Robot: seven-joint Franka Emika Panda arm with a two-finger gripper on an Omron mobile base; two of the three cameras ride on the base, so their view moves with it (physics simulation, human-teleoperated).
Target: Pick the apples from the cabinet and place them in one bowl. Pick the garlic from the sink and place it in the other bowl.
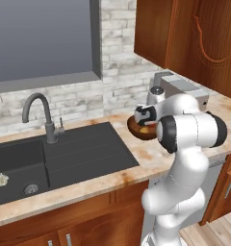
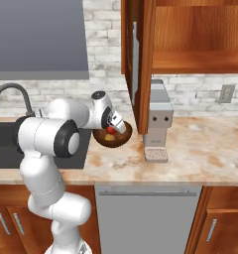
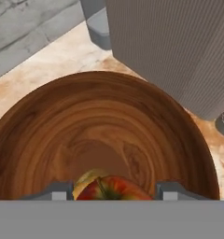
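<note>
My gripper (image 3: 113,190) hangs low inside the deep reddish-brown bowl (image 3: 100,116), shut on the red apple (image 3: 116,189) between its two fingertips. Beside and under it lies the yellow-green apple (image 3: 86,179) on the bowl's floor. From the right base view the gripper (image 2: 113,125) sits over the bowl (image 2: 125,133) with the red apple (image 2: 110,130) just below it. The bowl (image 1: 135,129) stands on the counter right of the black sink (image 1: 83,153). The garlic (image 1: 2,179) rests in the sink's basin at the left. The cabinet (image 2: 190,39) hangs above with its door open. The other bowl is out of view.
A grey coffee machine (image 2: 158,124) stands right behind the bowl, close to my hand. The cabinet's open door (image 2: 141,59) hangs above the bowl. The gooseneck tap (image 1: 40,113) rises behind the sink. Marble counter (image 2: 200,149) stretches to the right.
</note>
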